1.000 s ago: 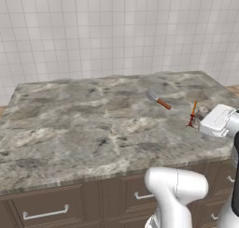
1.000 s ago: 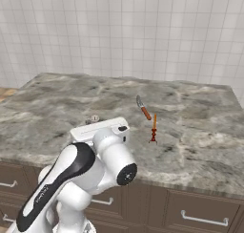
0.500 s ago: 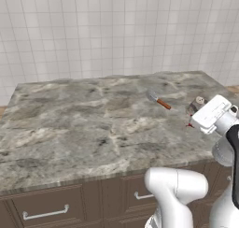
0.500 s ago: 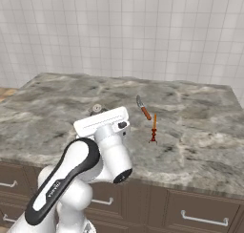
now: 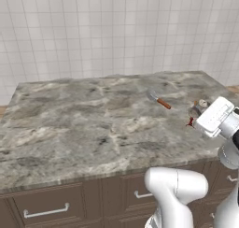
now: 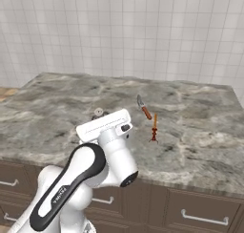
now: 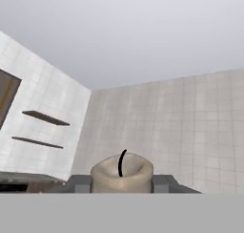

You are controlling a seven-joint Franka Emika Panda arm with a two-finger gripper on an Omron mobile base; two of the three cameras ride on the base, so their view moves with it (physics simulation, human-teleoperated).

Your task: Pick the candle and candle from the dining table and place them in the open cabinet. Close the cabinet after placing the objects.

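Left base view, desk: the marble desk [image 5: 93,124] is filling the middle of the picture, with dark drawer fronts [image 5: 46,206] running under its near edge.
Left base view, knife: the orange-handled knife [image 5: 159,100] is lying at about 2 o'clock on the slab.
Left base view, arm: the white hand [image 5: 215,116] is sitting at 3 o'clock over the desk's right end; a bit of the taper's dark red base [image 5: 191,122] is peeking out just beside it.
Right base view, taper candle: the thin orange taper [image 6: 154,127] is standing upright on the desk at about 2 o'clock from the hand, near the knife [image 6: 144,108] and apart from it.
Right base view, hand: the hand [image 6: 106,124] is tilting upward above the desk's front part, with something small and pale [image 6: 98,111] showing at its far edge.
Hand view, claw: the claw [image 7: 121,183] is standing partly closed, its two tips pressing either side of the stubby beige candle [image 7: 122,174], wick pointing up at 12 o'clock.
Hand view, surroundings: the camera is looking up at tiled wall, with two wall shelves [image 7: 45,118] at 9 o'clock.
Step in hand: judging by this, the short candle is being carried off toward the cabinet.
How to do it well: keeping the grip steady, holding the candle level, and swinging wide of the taper and the knife while turning.
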